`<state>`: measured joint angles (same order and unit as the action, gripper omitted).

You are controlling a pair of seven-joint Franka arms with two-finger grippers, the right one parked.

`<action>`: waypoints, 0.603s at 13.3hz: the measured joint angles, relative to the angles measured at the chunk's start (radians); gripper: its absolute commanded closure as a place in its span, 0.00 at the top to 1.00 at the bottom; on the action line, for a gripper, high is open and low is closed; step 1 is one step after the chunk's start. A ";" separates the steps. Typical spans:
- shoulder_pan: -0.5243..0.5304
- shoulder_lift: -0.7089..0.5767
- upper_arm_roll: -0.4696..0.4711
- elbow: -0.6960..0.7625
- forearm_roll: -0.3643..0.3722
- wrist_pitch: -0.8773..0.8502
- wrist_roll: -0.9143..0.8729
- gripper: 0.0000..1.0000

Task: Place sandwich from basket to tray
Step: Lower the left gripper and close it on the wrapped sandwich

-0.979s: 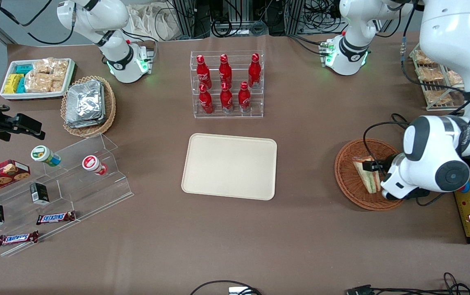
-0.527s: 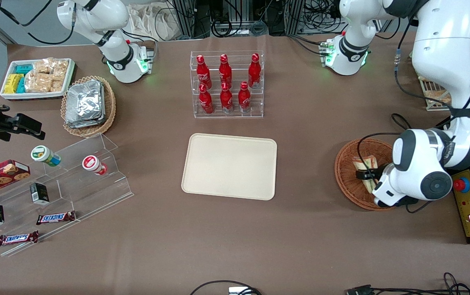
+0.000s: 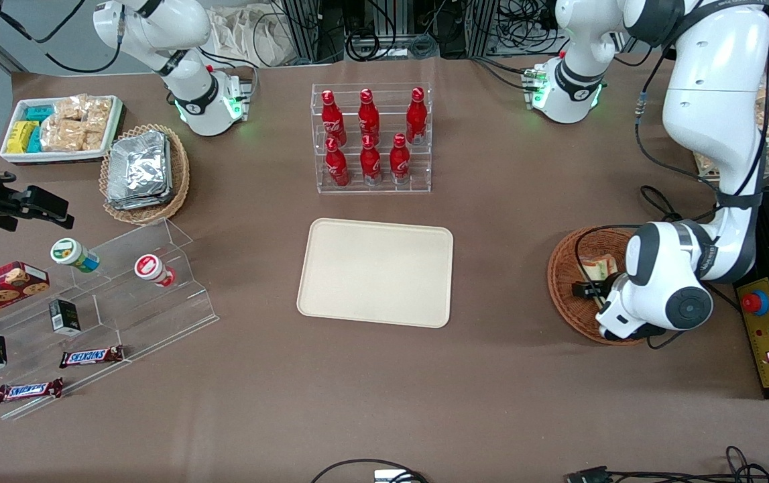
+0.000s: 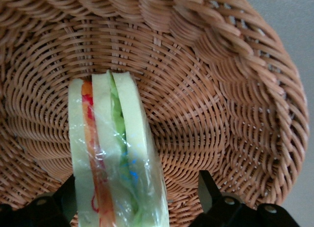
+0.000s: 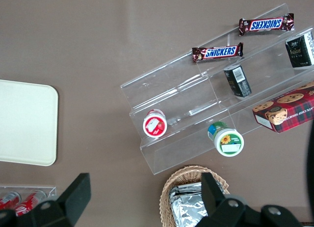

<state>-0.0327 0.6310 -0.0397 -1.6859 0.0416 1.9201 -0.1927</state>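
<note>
Two brown candy bars (image 3: 91,356) on the clear acrylic stepped stand (image 3: 99,315) read SNICKERS in the right wrist view. The clear-wrapped triangular white-bread sandwich (image 4: 114,158) stands on edge in the round reddish-brown woven wicker basket (image 3: 566,285), its green and red-orange filling layers running lengthwise between the gripper (image 4: 135,200) fingers (image 4: 210,191), which are spread wide around it. The flat cream plastic tray (image 3: 376,272) lies mid-surface.
</note>
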 measured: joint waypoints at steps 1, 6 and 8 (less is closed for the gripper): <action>0.000 0.003 0.000 0.000 0.000 0.001 0.000 0.80; 0.000 0.003 0.009 0.000 0.000 0.001 -0.001 0.15; 0.000 0.001 0.014 0.000 -0.002 -0.001 -0.001 0.14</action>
<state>-0.0324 0.6321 -0.0253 -1.6860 0.0399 1.9192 -0.1937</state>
